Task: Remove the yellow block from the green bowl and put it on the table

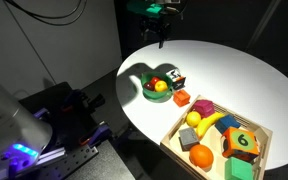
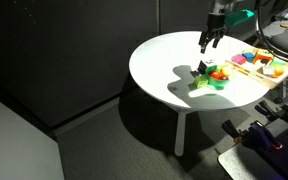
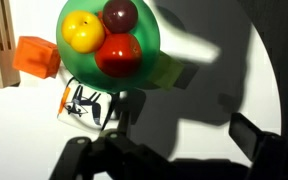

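The green bowl stands on the white table. In the wrist view the bowl holds the yellow fruit, a dark red piece and a red piece. The fruit also shows in an exterior view. My gripper hangs well above the table, up and away from the bowl. In the wrist view the gripper is open and empty, its fingers below the bowl in the picture.
An orange block and a white cube with black markings lie beside the bowl. A wooden tray with fruit and blocks stands near the table edge.
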Controlling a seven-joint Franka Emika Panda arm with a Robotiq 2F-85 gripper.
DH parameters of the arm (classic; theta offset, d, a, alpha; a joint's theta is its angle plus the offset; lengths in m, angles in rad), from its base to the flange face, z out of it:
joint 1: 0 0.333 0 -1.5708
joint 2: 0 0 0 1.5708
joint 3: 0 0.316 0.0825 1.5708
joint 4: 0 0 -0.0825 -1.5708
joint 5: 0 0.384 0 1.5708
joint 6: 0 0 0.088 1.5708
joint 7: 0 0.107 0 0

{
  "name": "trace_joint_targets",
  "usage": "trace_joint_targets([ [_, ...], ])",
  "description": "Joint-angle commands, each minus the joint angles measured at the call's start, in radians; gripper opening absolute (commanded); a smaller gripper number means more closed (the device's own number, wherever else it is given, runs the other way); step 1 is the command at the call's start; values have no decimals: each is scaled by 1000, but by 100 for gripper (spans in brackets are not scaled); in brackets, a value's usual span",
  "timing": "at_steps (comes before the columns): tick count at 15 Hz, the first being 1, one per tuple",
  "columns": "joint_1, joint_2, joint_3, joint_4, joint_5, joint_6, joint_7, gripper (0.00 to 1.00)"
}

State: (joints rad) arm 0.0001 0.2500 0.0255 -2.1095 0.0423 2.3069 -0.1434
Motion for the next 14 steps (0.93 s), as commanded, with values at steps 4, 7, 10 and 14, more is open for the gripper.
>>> trace_joint_targets([
  [4, -6, -127, -44, -58, -72, -156, 62, 100],
  [7, -12, -172, -60, -77, -113, -215, 94, 100],
  [10, -20, -218, -71, -97, -138, -273, 112, 100],
  [14, -34, -290, -79, -141, -162, -319, 113, 100],
])
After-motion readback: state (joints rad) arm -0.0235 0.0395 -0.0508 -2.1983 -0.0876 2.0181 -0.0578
